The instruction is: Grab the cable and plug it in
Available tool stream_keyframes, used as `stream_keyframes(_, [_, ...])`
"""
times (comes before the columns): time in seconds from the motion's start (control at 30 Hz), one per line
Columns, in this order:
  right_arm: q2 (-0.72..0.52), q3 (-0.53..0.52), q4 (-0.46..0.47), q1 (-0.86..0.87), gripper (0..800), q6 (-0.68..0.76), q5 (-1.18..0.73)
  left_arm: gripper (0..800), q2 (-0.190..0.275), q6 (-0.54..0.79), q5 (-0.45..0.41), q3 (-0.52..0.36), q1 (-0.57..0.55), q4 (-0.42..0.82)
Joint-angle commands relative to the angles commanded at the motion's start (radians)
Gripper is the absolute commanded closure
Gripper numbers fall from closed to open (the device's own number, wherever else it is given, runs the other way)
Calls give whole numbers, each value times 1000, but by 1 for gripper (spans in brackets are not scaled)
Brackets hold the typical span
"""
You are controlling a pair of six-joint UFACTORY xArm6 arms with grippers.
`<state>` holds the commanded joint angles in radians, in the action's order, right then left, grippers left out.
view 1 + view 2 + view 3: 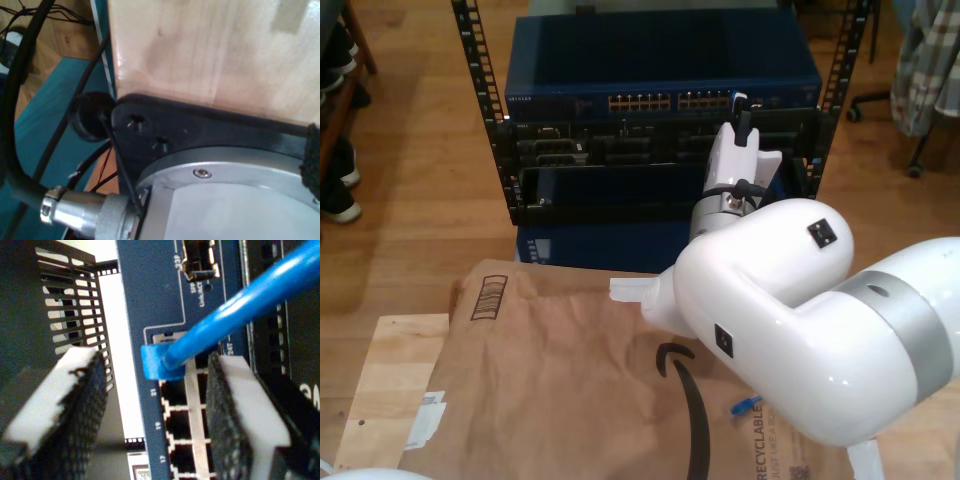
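The blue cable (235, 305) runs slanting down to the blue switch (150, 300). Its blue boot (159, 365) sits at a port at the end of the row, beside the number 21. The clear plug is hidden behind the boot. My second gripper (157, 410) is open, its black pads (82, 410) standing on either side of the boot and apart from it. In the exterior view this gripper (741, 108) is at the switch's port row (670, 101). A blue cable end lies by the arm. A dark textured strip (312, 160) may be a pad of my first gripper.
The switch sits in a black rack (660, 150) on the wooden floor. Brown paper (570, 380) covers the wooden table (385, 390). The first wrist view looks at the table's corner (210, 55), a black mount plate (165, 130), a silver base and a thick black robot cable (20, 125).
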<state>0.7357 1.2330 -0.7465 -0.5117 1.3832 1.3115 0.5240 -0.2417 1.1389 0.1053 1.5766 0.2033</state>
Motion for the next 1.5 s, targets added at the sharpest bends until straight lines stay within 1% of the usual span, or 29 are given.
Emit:
stream_keyframes(0.17, [-155, -176, 8, 0, 487, -2, -9, 0, 0, 0, 0, 0, 0, 0])
stream_keyframes(0.3, [-270, -316, 14, 2, 465, -2, -21, 0, 0, 0, 0, 0, 0, 0])
stream_keyframes(0.47, [-381, -446, 89, 11, 464, -2, -52, 0, 0, 0, 0, 0, 0, 0])
stream_keyframes(0.6, [-500, -537, 161, 52, 406, -5, -170, 0, 0, 0, 0, 0, 0, 0])
stream_keyframes(0.63, [-529, -555, 186, 71, 401, -6, -192, 0, 0, 0, 0, 0, 0, 0])
stream_keyframes(0.67, [-557, -571, 215, 91, 376, -8, -215, 0, 0, 0, 0, 0, 0, 0])
stream_keyframes(0.73, [-611, -588, 295, 132, 342, -14, -282, 0, 0, 0, 0, 0, 0, 0])
stream_keyframes(0.8, [-684, -617, 376, 181, 293, -14, -394, 0, 0, 0, 0, 0, 0, 0])
stream_keyframes(0.87, [-761, -641, 450, 233, 261, -14, -526, 0, 0, 0, 0, 0, 0, 0])
stream_keyframes(0.93, [-829, -660, 516, 281, 202, -14, -646, 0, 0, 0, 0, 0, 0, 0])
stream_keyframes(1.03, [-911, -692, 597, 367, 162, -14, -778, 0, 0, 0, 0, 0, 0, 0])
stream_keyframes(1.1, [-965, -715, 681, 423, 149, -14, -862, 0, 0, 0, 0, 0, 0, 0])
stream_keyframes(1.2, [-1039, -717, 815, 514, 90, -14, -1049, 1, 0, 0, 0, 0, 0, 0])
stream_keyframes(1.3, [-1106, -717, 922, 591, 67, -14, -1227, 1, 0, 0, 0, 0, 0, 0])
stream_keyframes(1.5, [-1240, -730, 1053, 704, 30, -49, -1444, 0, 0, 0, 0, 0, 0, 0])
